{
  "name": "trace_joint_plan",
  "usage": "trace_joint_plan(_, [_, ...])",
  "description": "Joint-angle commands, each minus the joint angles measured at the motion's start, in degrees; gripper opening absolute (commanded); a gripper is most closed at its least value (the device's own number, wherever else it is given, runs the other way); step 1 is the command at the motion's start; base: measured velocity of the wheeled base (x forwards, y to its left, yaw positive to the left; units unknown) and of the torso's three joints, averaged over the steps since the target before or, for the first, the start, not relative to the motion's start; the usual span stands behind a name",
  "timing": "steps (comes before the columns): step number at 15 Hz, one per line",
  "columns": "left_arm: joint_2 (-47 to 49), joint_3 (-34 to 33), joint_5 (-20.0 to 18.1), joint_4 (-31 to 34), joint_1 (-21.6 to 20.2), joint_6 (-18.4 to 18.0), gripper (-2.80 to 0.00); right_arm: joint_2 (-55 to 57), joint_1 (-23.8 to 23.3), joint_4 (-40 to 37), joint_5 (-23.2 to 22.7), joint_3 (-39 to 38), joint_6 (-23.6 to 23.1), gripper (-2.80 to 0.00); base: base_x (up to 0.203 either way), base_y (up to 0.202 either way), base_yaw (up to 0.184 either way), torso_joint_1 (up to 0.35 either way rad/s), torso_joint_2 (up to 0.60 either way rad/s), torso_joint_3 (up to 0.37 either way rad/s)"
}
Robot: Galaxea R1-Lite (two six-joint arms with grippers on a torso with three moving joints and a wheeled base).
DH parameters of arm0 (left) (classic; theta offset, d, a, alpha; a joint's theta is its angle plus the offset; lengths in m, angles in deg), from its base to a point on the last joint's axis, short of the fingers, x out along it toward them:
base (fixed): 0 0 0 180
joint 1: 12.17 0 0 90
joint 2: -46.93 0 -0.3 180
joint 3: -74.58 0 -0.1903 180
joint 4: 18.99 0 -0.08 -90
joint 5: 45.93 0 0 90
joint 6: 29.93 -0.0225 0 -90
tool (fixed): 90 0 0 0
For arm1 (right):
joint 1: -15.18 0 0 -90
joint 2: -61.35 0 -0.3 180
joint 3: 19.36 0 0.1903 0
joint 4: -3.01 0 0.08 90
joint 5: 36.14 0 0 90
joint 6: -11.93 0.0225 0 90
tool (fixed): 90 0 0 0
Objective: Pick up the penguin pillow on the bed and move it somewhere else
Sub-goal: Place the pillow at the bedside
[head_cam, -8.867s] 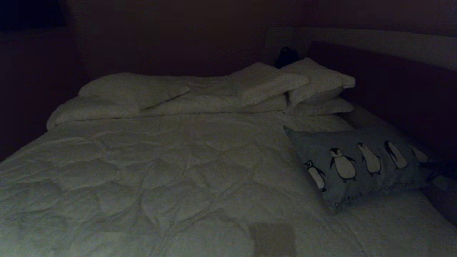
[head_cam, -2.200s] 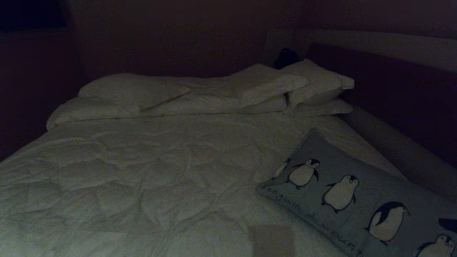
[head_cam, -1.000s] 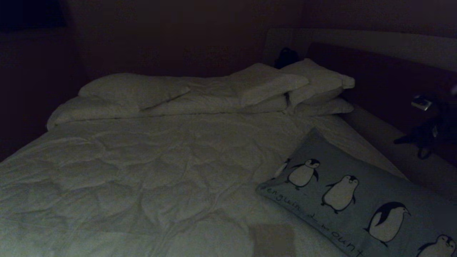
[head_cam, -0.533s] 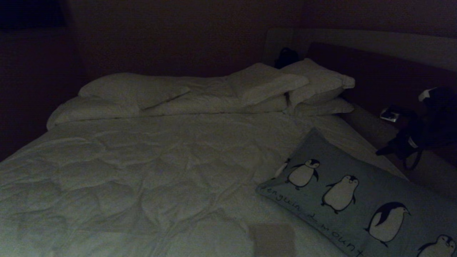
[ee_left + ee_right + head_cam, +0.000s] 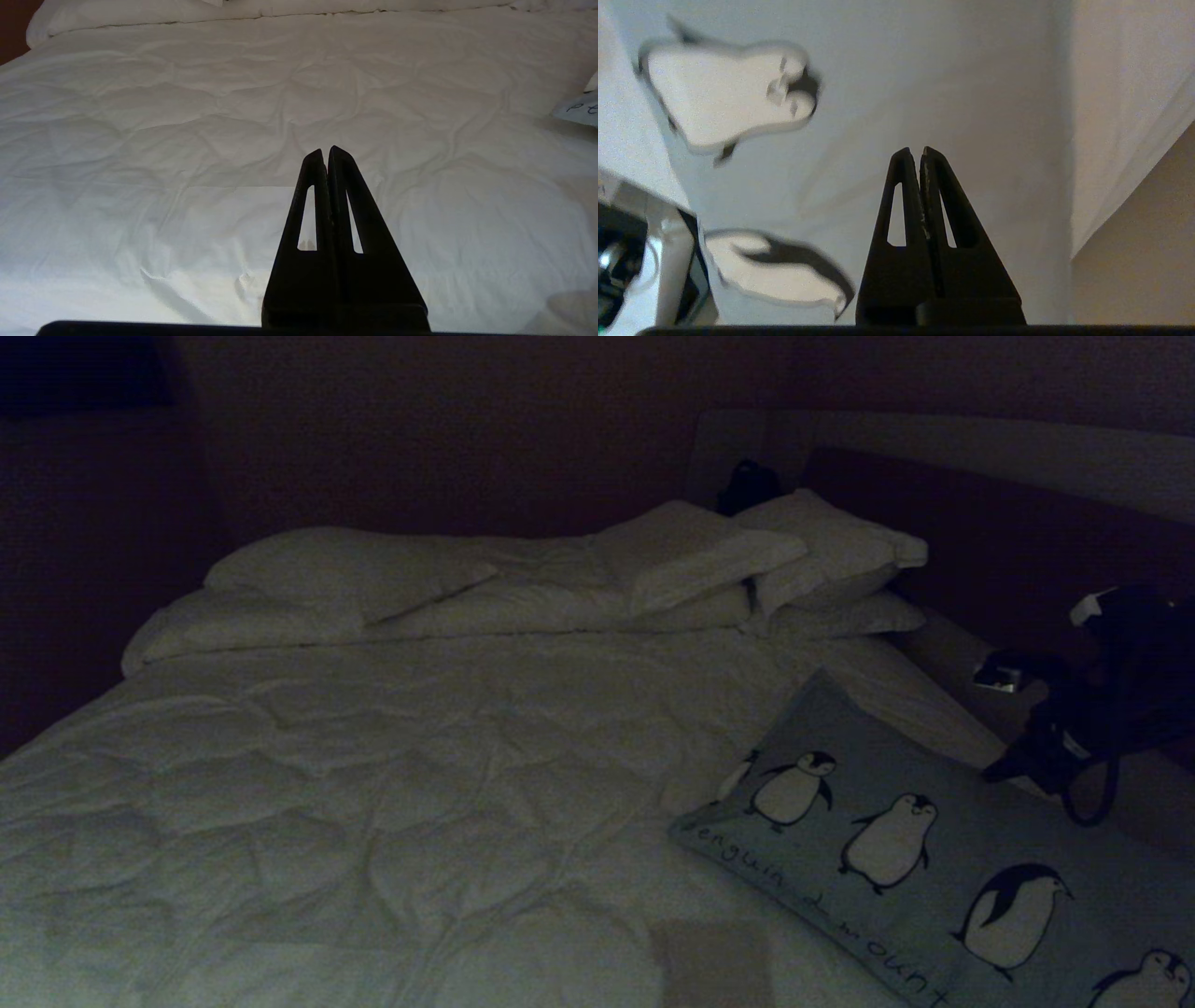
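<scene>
Lowered since half a second ago, the right gripper (image 5: 997,769) is now seen above the penguin pillow (image 5: 934,859), fingers pressed together.
The pillow lies on the bed (image 5: 420,784) near its right edge; the left gripper (image 5: 325,154) is likewise closed, over the duvet.

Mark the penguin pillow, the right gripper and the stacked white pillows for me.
penguin pillow (image 5: 896,784): head view, plain grey-blue fabric above the penguins.
right gripper (image 5: 920,151): right wrist view, tips of its shut fingers.
white pillows (image 5: 831,546): head view, top pillow's face.

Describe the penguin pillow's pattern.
Grey-blue penguin pillow with black-and-white penguins and handwritten text; clearest in the head view.
</scene>
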Motion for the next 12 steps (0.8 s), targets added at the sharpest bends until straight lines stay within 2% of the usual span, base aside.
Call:
trace_joint_plan(1, [0.01,0.0,0.0,0.0,-0.01,0.01,-2.8,-0.67,0.35,1.8,2.28,-2.38,-1.61,-2.8,0.0,0.0,0.0,0.0,0.0,0.0])
trace_joint_plan(2, [0.01,0.0,0.0,0.03,-0.01,0.01,-2.8,0.14,0.36,4.16,2.56,-3.6,-1.78,0.0,0.0,0.0,0.0,0.0,0.0,0.0])
trace_joint_plan(9, [0.01,0.0,0.0,0.03,-0.01,0.01,-2.8,1.25,1.07,6.65,2.59,-5.04,-3.1,0.0,0.0,0.0,0.0,0.0,0.0,0.0])
trace_joint_plan(11, [0.01,0.0,0.0,-0.05,-0.01,0.01,-2.8,0.77,1.15,6.48,2.48,-5.24,-4.46,0.0,0.0,0.0,0.0,0.0,0.0,0.0])
trace_joint_plan(12, [0.01,0.0,0.0,0.03,-0.01,0.01,-2.8,0.73,1.15,6.24,2.43,-5.41,-6.88,0.0,0.0,0.0,0.0,0.0,0.0,0.0])
